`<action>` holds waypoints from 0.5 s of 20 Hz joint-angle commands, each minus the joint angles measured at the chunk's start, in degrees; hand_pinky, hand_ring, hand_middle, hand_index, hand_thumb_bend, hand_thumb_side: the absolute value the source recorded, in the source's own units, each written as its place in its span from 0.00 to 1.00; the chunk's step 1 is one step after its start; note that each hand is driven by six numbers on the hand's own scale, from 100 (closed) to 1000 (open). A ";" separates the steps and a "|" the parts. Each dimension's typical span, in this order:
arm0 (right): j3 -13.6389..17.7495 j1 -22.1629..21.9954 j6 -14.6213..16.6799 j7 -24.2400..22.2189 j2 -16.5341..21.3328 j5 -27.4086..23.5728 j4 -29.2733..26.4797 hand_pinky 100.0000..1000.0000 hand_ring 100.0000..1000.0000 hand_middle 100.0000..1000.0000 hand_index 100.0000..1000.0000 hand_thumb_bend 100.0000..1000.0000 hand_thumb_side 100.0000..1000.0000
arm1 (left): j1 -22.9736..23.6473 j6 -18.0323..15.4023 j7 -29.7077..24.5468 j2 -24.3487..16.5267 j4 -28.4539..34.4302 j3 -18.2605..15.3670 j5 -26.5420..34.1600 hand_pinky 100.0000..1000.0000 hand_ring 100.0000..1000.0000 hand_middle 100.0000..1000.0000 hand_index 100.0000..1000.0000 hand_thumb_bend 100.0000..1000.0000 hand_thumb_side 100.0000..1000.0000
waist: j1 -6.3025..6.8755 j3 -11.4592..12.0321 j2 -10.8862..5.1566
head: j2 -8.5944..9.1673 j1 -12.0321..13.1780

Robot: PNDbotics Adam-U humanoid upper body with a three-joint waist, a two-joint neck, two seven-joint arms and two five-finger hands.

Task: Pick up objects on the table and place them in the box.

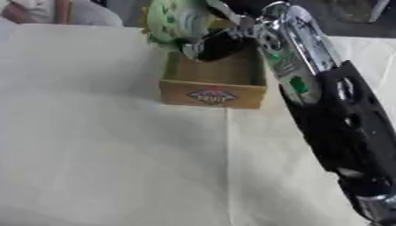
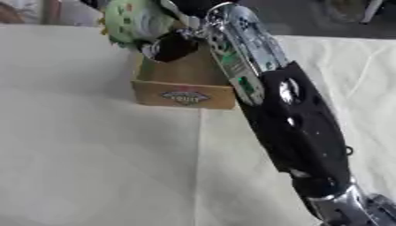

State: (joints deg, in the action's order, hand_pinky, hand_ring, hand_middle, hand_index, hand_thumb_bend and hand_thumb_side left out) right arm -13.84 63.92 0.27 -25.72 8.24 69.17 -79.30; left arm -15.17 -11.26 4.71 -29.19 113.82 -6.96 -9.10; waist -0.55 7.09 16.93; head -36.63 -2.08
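Fingers of the right hand [image 1: 220,44] curl around a soft green toy [image 1: 174,20], holding it at the far edge of the box [image 1: 213,95], partly over the open inside. It looks like the toy only needs to drop straight down into the box. No left hand shows.

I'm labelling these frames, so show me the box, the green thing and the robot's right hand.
box [image 1: 213,95]: left eye view, on its front wall by the label.
green thing [image 2: 131,20]: right eye view, on its spotted surface.
right hand [image 1: 220,44]: left eye view, on the dark hand above the box.
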 commanded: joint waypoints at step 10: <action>7.18 6.07 -6.93 6.18 -3.94 13.35 16.45 0.78 0.77 0.38 0.46 0.00 0.41 | -0.62 -0.34 -0.71 0.11 0.77 -0.27 0.16 0.53 0.65 0.57 0.86 0.00 1.00 | 1.04 0.46 0.07 | 2.13 -1.01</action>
State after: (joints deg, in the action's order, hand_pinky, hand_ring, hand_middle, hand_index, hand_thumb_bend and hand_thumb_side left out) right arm -7.59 68.36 -5.94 -20.10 4.33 81.19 -63.30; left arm -15.21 -11.54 4.15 -28.22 113.82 -6.95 -9.08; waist 0.11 7.43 18.03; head -35.30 -2.94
